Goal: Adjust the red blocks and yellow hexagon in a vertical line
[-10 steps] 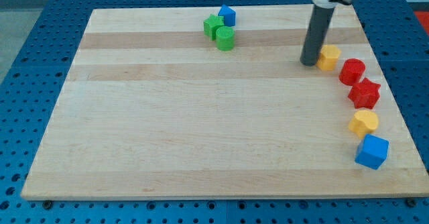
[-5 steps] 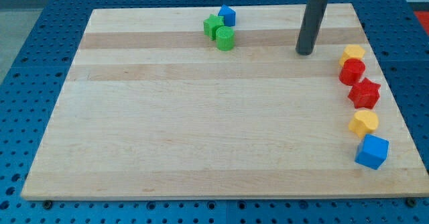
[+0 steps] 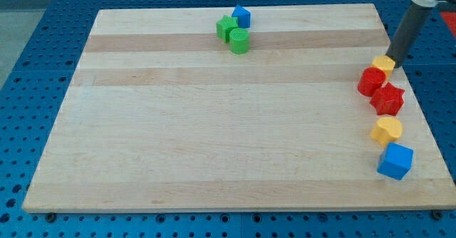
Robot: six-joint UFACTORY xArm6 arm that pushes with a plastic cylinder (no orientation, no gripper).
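The yellow hexagon [image 3: 382, 64] sits near the board's right edge. Just below it and touching is the red cylinder [image 3: 370, 82], with the red star-shaped block [image 3: 387, 99] touching that at its lower right. The three form a slightly crooked column. My tip [image 3: 395, 62] is at the hexagon's right side, touching or almost touching it, with the dark rod rising to the view's top right.
A yellow heart-shaped block [image 3: 387, 131] and a blue cube [image 3: 395, 160] lie below the red star. A green star [image 3: 226, 28], a green cylinder [image 3: 239, 41] and a small blue block [image 3: 241, 16] cluster at the top centre. The wooden board [image 3: 214, 124] lies on a blue perforated table.
My tip moved from the hexagon's left, up and around to its right side. The hexagon shifted right, then slightly down, and the red cylinder slid a little left and down.
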